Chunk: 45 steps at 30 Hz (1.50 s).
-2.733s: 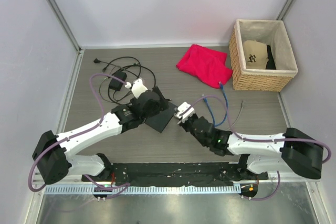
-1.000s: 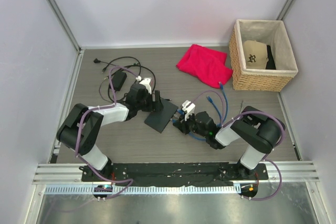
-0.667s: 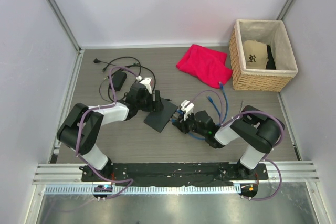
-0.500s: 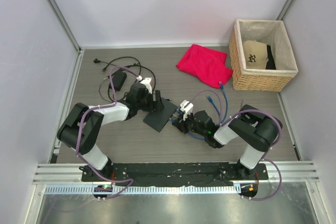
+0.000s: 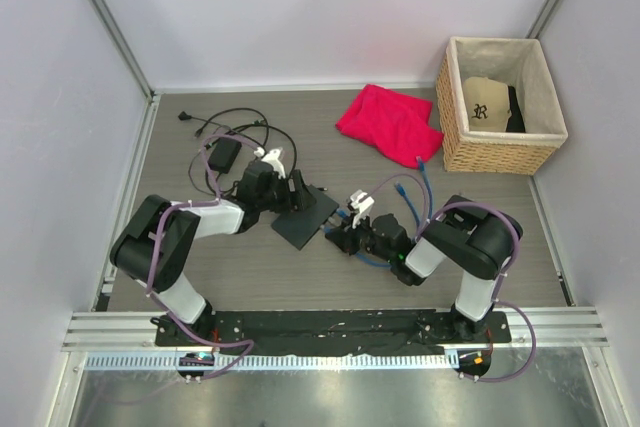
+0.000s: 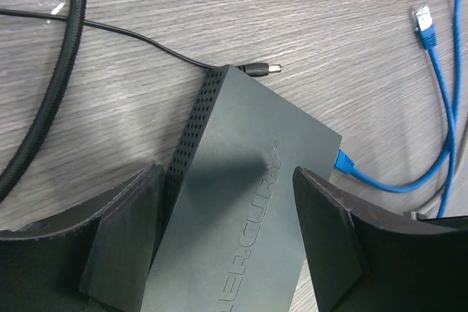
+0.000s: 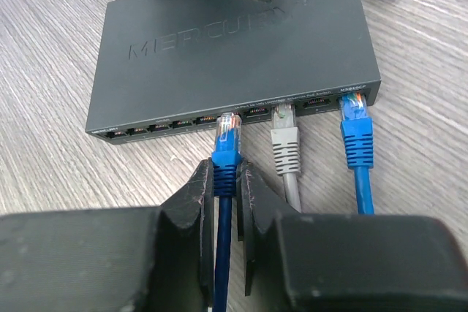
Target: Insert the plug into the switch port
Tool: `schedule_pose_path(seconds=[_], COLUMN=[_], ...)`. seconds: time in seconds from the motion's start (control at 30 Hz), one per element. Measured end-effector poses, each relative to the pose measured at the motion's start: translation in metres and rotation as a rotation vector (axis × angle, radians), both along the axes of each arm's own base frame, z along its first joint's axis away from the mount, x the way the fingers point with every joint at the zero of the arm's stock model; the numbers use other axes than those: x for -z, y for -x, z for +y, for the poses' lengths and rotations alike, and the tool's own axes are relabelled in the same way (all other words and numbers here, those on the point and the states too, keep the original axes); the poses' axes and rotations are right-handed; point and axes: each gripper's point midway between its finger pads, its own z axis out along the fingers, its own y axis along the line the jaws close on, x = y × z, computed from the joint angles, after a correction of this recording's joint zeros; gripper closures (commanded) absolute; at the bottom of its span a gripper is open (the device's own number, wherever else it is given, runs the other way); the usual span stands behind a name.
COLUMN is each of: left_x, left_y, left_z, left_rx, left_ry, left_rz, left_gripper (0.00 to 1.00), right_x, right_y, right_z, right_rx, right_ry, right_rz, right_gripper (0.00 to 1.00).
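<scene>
right gripper clamped on blue plug, tip at a switch port; left gripper jaws apart, straddling switch.

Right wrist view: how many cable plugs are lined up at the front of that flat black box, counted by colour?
Blue: 2, the held blue plug in the right claw, and the end blue plug
Grey: 1, the grey plug
Total: 3
</scene>
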Motion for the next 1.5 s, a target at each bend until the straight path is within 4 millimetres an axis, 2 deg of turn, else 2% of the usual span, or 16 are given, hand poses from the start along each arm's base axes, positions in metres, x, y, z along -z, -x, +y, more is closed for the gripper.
schedule_pose_path(seconds=[0.4,0.6,0.93,1.23,1.5], left_x=[-0.001,-0.001,0.0,0.001,0.002], left_y=[0.006,0.007,0.004,0.003,0.008], left_z=[-0.002,-0.003,-0.006,-0.013,-0.024], left_rx=[-0.061,-0.075,-0.124,-0.21,-0.187], left_ry=[0.087,0.099,0.066,0.025,0.001], left_rz=[0.053,0.066,0.046,0.002,-0.013], left_gripper=[0.3,0.3,0.33,0.38,0.43], right_x=[0.001,0.001,0.0,-0.001,0.0], right_y=[0.0,0.001,0.0,-0.007,-0.011], right_z=[-0.011,-0.009,0.0,-0.006,-0.019], right_rx=[0.063,0.045,0.008,0.052,0.066], right_ry=[-0.024,-0.032,-0.037,-0.015,0.089], right_rz=[0.009,-0.003,-0.015,-0.04,-0.059], right_gripper=[0.99,0.99,0.99,0.99,0.99])
